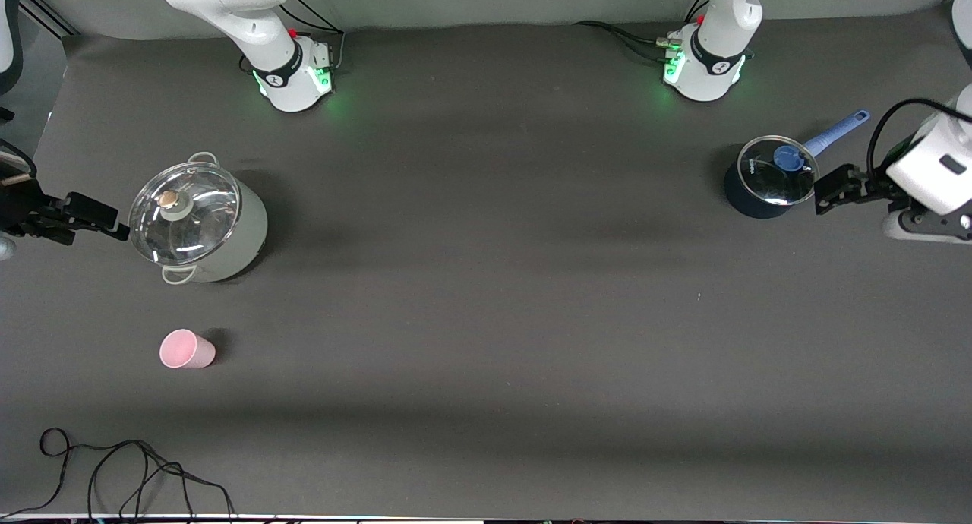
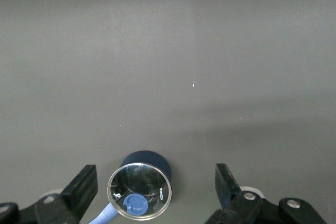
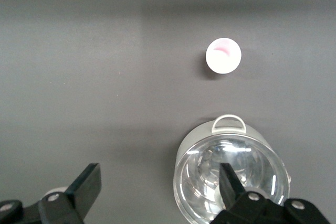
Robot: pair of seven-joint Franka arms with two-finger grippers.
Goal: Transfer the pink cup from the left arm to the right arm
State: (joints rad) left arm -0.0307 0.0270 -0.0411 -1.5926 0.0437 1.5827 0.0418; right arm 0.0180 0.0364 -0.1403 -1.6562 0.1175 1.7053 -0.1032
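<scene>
The pink cup (image 1: 187, 349) stands upright on the dark table toward the right arm's end, nearer to the front camera than the grey lidded pot (image 1: 199, 219). It also shows in the right wrist view (image 3: 223, 55), apart from both grippers. My right gripper (image 1: 106, 222) hangs open and empty beside the grey pot, its fingers (image 3: 89, 182) spread wide. My left gripper (image 1: 828, 192) is open and empty at the left arm's end, beside the dark blue saucepan (image 1: 765, 176), with its fingers (image 2: 85, 183) spread well above the table.
The saucepan (image 2: 140, 190) has a glass lid and a light blue handle (image 1: 837, 131). The grey pot (image 3: 231, 177) has a glass lid and loop handles. A black cable (image 1: 129, 471) lies by the table's front edge at the right arm's end.
</scene>
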